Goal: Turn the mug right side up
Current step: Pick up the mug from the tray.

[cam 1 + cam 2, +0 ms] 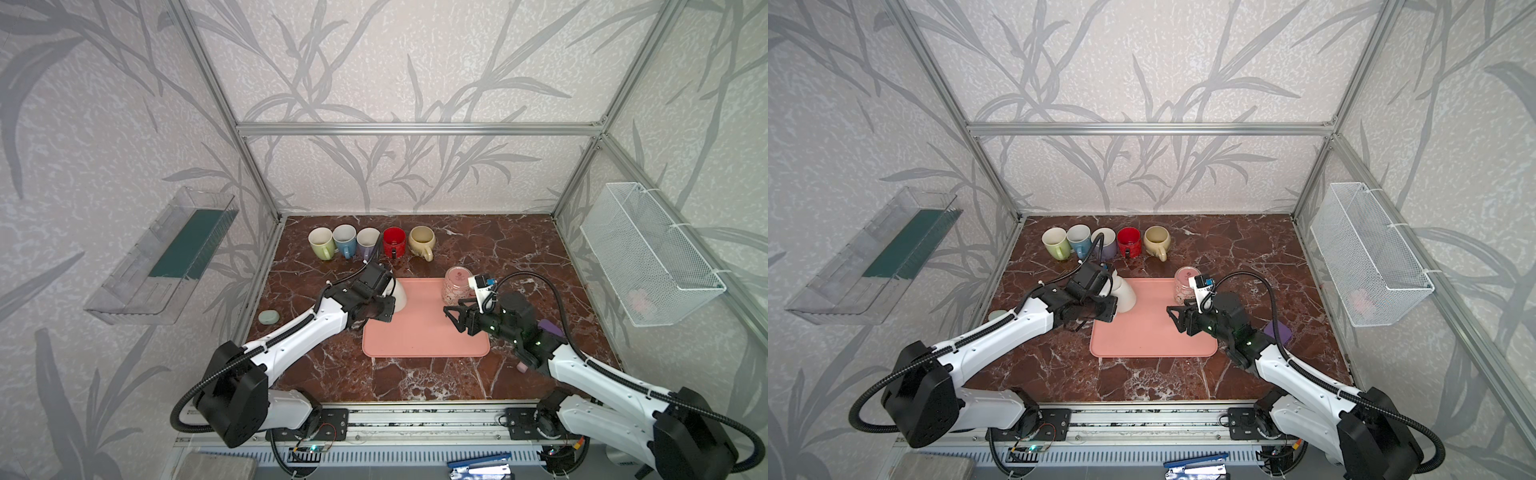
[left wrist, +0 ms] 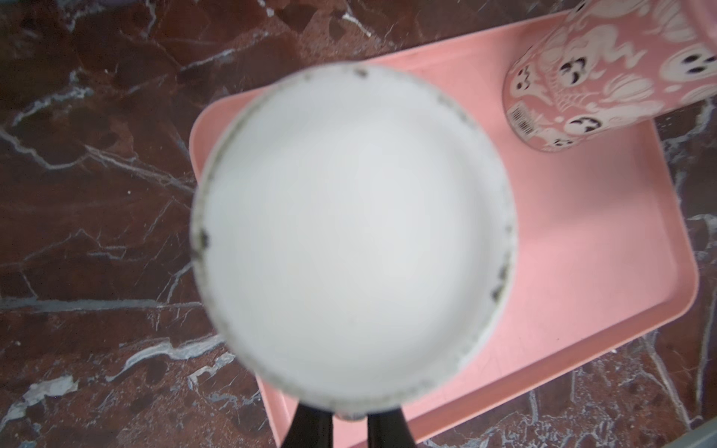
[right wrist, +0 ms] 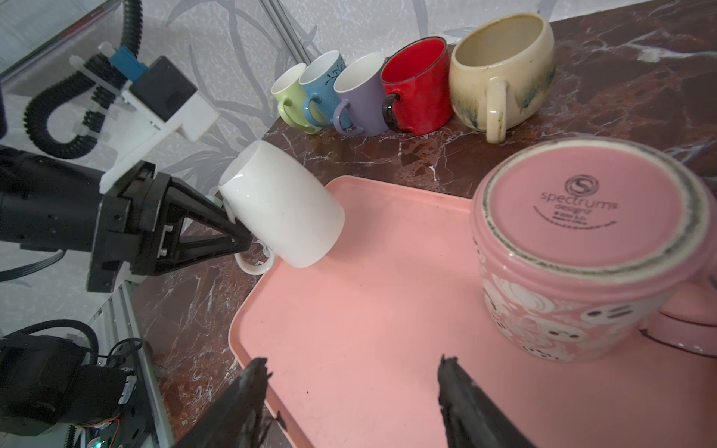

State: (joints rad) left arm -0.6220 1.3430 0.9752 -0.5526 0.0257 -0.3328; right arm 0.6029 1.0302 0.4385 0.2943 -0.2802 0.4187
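Observation:
A white mug hangs tilted over the far left corner of the pink tray. Its mouth points down toward the tray. Its base fills the left wrist view. My left gripper is shut on the mug's handle. My right gripper is open and empty above the tray's right half. A pink ghost-patterned mug stands upside down at the tray's far right corner.
Several upright mugs line the back of the marble table. A green oval object lies at the left edge and a purple one beside the right arm. A clear shelf and a wire basket hang on the side walls.

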